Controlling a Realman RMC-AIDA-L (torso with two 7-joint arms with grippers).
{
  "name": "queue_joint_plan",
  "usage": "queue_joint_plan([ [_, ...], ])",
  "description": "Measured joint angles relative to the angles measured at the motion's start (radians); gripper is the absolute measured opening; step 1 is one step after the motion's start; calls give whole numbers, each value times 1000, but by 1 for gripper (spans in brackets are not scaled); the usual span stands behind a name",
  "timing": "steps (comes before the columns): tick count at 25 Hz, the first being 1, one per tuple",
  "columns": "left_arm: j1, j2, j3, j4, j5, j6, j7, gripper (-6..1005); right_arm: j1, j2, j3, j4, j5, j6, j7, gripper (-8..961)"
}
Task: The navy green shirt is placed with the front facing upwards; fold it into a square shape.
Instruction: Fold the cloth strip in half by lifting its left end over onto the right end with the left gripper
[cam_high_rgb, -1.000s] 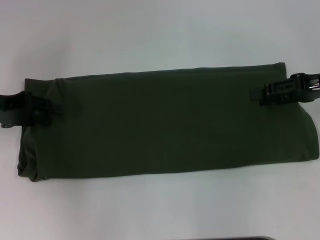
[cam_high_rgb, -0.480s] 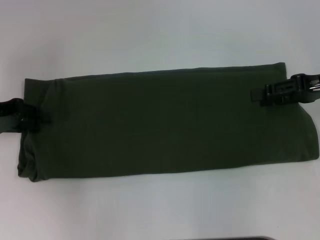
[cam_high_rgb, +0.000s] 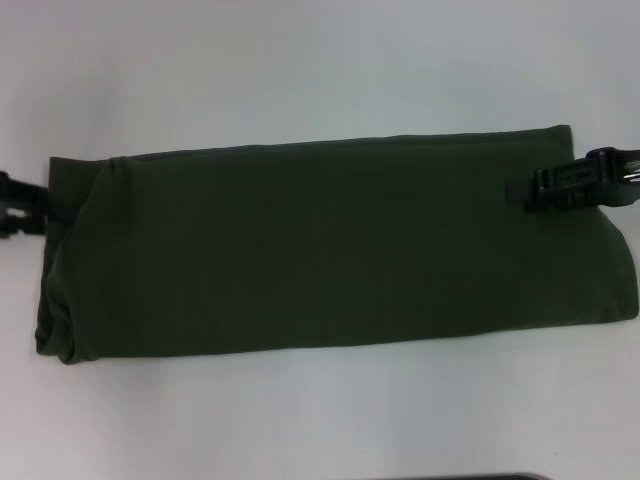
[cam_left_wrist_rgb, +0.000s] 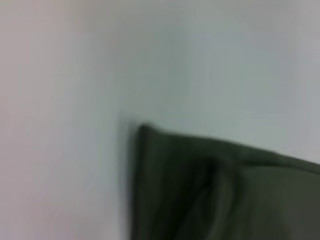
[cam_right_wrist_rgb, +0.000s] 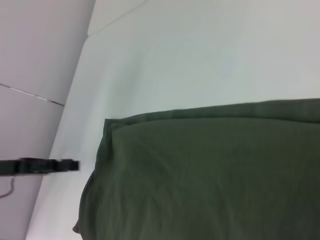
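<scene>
Right gripper (cam_high_rgb: 522, 192) is above the navy green shirt (cam_high_rgb: 330, 250), over the shirt's upper right part, its dark body reaching in from the right edge of the head view. Fingertips are above the cloth, not clamped on a fold; how far they are open cannot be told.

Left gripper (cam_high_rgb: 30, 205) is at the shirt's left end, just beside the upper left corner, over bare tabletop (cam_high_rgb: 300, 70). Only a small dark part of it shows at the frame edge, apart from the cloth or barely at its border. Finger state cannot be told. In the right wrist view the same left gripper (cam_right_wrist_rgb: 65, 165) shows as a thin dark bar off the shirt's rounded end, with white surface between bar and cloth.

Shirt lies as a long folded band across the middle of the white tabletop, plain olive side up. Upper long edge is straight with a thin doubled hem line. Left end is bunched and rounded, with soft creases running down from the upper left corner. Right end is smoother and curves down at its lower corner. The left wrist view shows one folded corner of the shirt (cam_left_wrist_rgb: 210, 195) on white surface, layers overlapping.
</scene>
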Motion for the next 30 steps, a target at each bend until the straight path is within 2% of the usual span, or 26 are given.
queue_joint_plan([
  [4,1,7,-5,-51,-31,77,147,547,1,-1,0,-2,1,0,-2,614],
  [6,0,5,1,-56,-21,62,156,556,2,-1,0,0,1,1,-4,614],
  [8,-3,3,13,-57,-1,46,139,565,4,-1,0,0,1,3,-3,615],
  [15,-4,1,18,-68,19,40,58,720,9,0,1,0,1,2,0,615],
  [18,-5,-7,34,-62,39,29,13,787,8,2,0,0,1,5,1,615],
  [24,-20,-9,59,-61,61,17,1,957,6,1,1,0,1,7,1,614],
  [30,-49,-16,142,-41,93,-6,0,959,5,0,-1,1,1,6,2,614],
])
